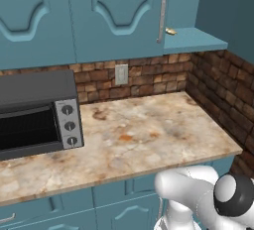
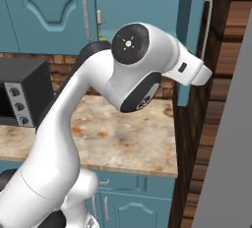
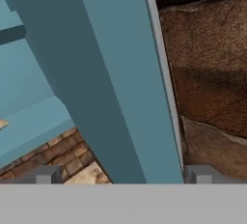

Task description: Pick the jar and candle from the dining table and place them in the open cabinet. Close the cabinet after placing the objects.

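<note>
The candle (image 1: 170, 31) in its brass holder stands on the teal shelf (image 1: 198, 39) of the open cabinet, just right of the shut door's silver handle (image 1: 161, 13); it is also in the right base view (image 2: 101, 24). The cabinet's open door (image 2: 189, 40) juts toward me with its bar handle (image 2: 206, 25) on the far side. In the hand view my gripper (image 3: 123, 175) is open, its fingertips (image 3: 46, 175) spread either side of that door's edge (image 3: 120, 97), holding nothing. The jar and the dining table are out of view.
A black toaster oven (image 1: 37, 112) sits at the left of the marbled counter (image 1: 149, 135). Brick wall (image 1: 218, 100) closes the right side. Teal drawers (image 1: 124, 189) run below the counter. My white arm (image 2: 98, 104) rises in front of the cabinet.
</note>
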You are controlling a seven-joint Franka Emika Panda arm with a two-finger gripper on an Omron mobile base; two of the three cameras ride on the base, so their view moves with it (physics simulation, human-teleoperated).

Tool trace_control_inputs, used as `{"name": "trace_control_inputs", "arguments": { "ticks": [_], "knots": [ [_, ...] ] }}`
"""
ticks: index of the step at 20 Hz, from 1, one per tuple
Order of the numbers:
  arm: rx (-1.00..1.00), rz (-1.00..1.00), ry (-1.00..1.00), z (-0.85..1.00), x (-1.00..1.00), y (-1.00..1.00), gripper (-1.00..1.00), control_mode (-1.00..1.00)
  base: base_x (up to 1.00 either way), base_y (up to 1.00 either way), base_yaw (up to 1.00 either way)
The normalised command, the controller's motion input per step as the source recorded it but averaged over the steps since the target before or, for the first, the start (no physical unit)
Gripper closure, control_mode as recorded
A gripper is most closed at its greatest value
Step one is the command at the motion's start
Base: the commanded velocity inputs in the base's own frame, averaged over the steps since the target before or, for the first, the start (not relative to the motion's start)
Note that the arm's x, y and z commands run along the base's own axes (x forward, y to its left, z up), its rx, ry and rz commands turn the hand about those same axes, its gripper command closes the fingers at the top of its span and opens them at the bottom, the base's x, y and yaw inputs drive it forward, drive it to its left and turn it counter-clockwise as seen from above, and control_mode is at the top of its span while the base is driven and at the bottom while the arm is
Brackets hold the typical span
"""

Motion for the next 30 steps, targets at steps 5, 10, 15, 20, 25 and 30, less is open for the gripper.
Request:
{"name": "trace_control_inputs", "arguments": {
  "ticks": [5,10,15,20,25,30],
  "knots": [
    [0.01,0.04,-0.09,0.0,-0.03,0.0,-1.0,-1.0,0.0,0.0,0.0],
    [0.0,-0.01,-0.11,-0.01,-0.05,0.61,-1.0,-1.0,0.0,0.0,0.0],
    [-0.04,-0.06,0.01,-0.07,0.04,0.8,-1.0,-1.0,0.0,0.0,0.0],
    [-0.04,-0.11,0.0,0.0,0.03,0.67,-1.0,-1.0,0.0,0.0,0.0],
    [-0.14,-0.3,0.12,0.01,-0.05,-0.01,-1.0,-1.0,0.0,0.0,0.0],
    [-0.17,-0.31,0.12,0.04,0.0,-0.22,-1.0,-1.0,0.0,0.0,0.0]
  ]
}}
